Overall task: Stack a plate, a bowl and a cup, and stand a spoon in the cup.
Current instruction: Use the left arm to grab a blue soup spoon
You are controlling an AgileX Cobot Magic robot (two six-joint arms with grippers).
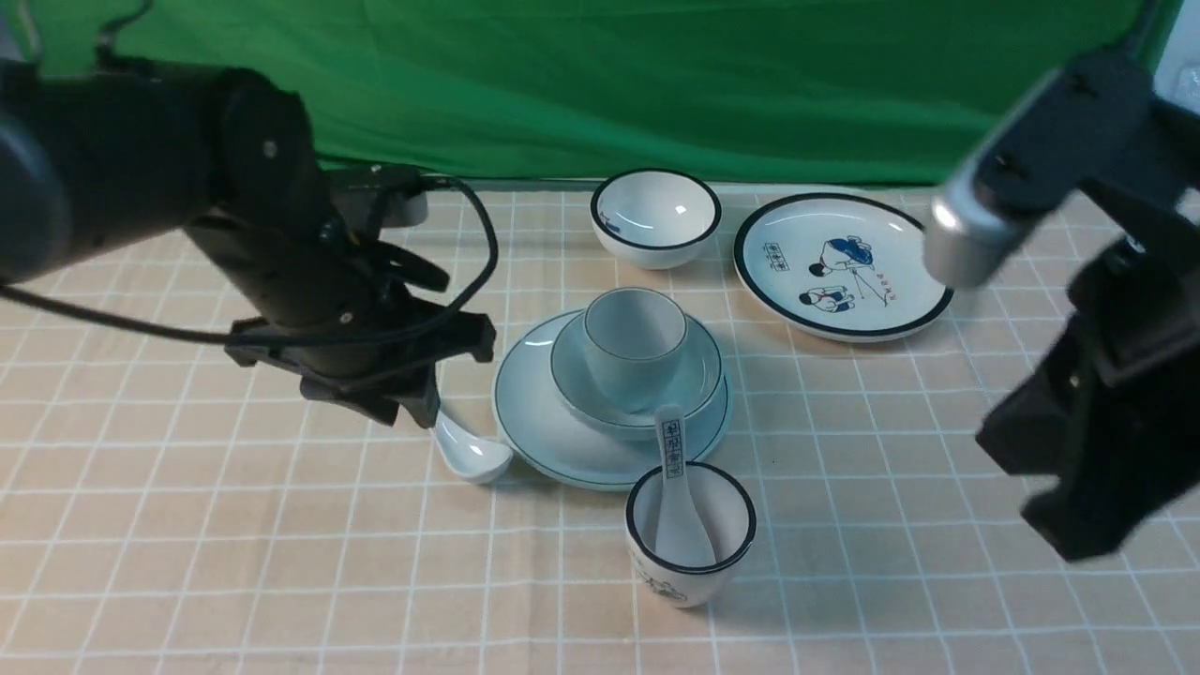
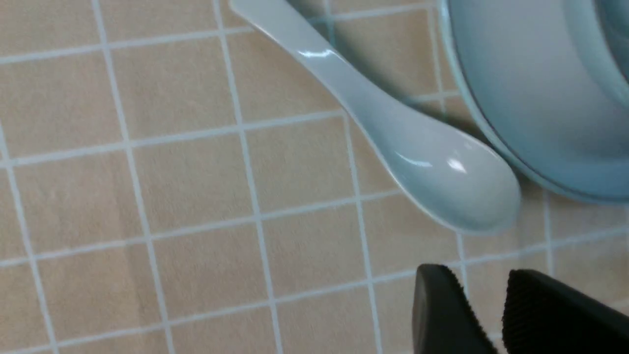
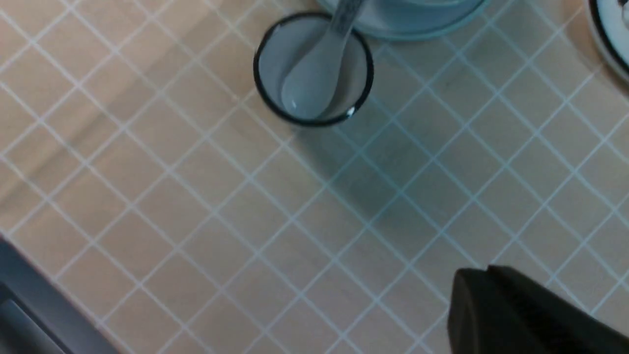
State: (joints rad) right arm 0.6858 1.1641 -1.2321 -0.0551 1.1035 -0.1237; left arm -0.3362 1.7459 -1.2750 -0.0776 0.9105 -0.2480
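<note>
The plain plate (image 1: pixel 534 412) lies mid-table with the shallow bowl (image 1: pixel 705 380) on it and the plain cup (image 1: pixel 633 361) upright in the bowl. The plain white spoon (image 1: pixel 473 455) lies on the cloth just left of the plate, its handle hidden under my left gripper (image 1: pixel 417 403). The left wrist view shows the spoon (image 2: pixel 393 132) flat beside the plate's rim (image 2: pixel 530 162). The left gripper (image 2: pixel 484 287) hangs over it, open by a narrow gap, empty. My right gripper (image 1: pixel 1073 534) hovers at the right, shut (image 3: pixel 484 282) and empty.
A black-rimmed cup (image 1: pixel 727 553) holding a printed spoon (image 1: pixel 675 487) stands just in front of the stack. A black-rimmed deep bowl (image 1: pixel 656 217) and a cartoon plate (image 1: pixel 778 281) sit behind. Green cloth backs the table. The table's edge (image 3: pixel 29 305) shows in the right wrist view.
</note>
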